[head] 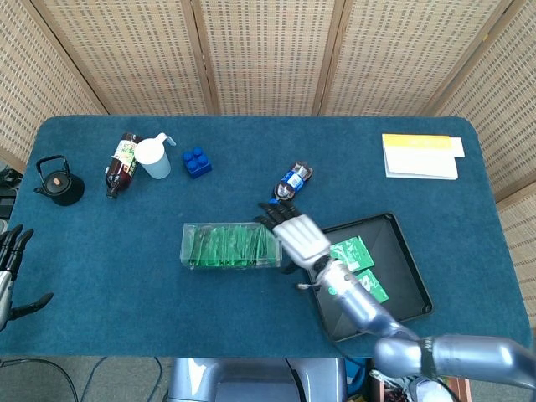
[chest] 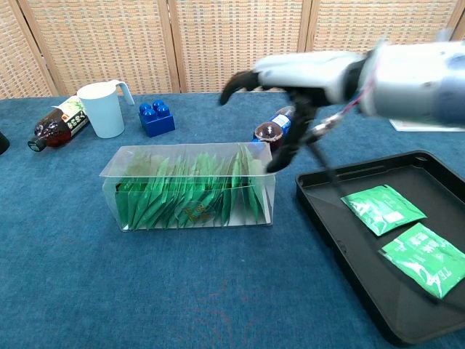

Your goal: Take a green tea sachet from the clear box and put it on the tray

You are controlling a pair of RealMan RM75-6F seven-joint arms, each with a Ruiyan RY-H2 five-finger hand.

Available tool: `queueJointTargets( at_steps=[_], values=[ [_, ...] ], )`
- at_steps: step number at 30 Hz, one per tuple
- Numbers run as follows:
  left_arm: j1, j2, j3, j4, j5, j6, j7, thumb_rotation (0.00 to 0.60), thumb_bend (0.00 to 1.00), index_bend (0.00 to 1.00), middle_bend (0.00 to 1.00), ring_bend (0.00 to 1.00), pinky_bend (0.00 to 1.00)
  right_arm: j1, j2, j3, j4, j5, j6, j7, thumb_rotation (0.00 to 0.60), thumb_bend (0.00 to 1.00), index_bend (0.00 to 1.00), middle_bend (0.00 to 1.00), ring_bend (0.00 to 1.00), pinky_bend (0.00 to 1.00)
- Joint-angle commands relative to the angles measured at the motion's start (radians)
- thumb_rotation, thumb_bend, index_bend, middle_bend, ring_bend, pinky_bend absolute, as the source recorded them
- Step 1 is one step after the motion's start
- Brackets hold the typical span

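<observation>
Green sachets: two [head: 350,255] on the tray [head: 410,268]; right hand [head: 295,237] spread above the box [head: 231,246]

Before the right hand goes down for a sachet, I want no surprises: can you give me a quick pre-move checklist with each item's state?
1. Right hand empty, fingers apart: ok.
2. Right hand above the right end of the clear box: ok.
3. Box open on top, green sachets standing upright inside: ok.
4. Tray has bare floor beside the two sachets already lying in it: ok.
5. Small bottle lies behind the box, apart from it: ok.
6. Left hand at the table's near left edge, clear of the box: ok.
7. Which sachet the fingers line up with: cannot tell.
</observation>
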Motion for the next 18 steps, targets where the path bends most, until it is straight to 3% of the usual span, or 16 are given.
queueJointTargets(
  at_steps=[1, 18],
  values=[
    [-0.002, -0.001, -0.002, 0.001, -0.006, -0.004, 0.0, 0.6, 0.1, 0.0, 0.0, 0.0, 0.0, 0.048, -0.054, -0.009, 0.031, 0.052, 0.025, -0.04, 0.6, 0.26, 0.23, 0.0, 0.0, 0.0],
    [-0.007, 0.007, -0.006, 0.001, -0.029, -0.019, -0.025, 0.6, 0.1, 0.0, 0.0, 0.0, 0.0, 0.128, -0.167, -0.021, 0.156, 0.153, 0.085, -0.039, 0.6, 0.33, 0.31, 0.0, 0.0, 0.0]
  ],
)
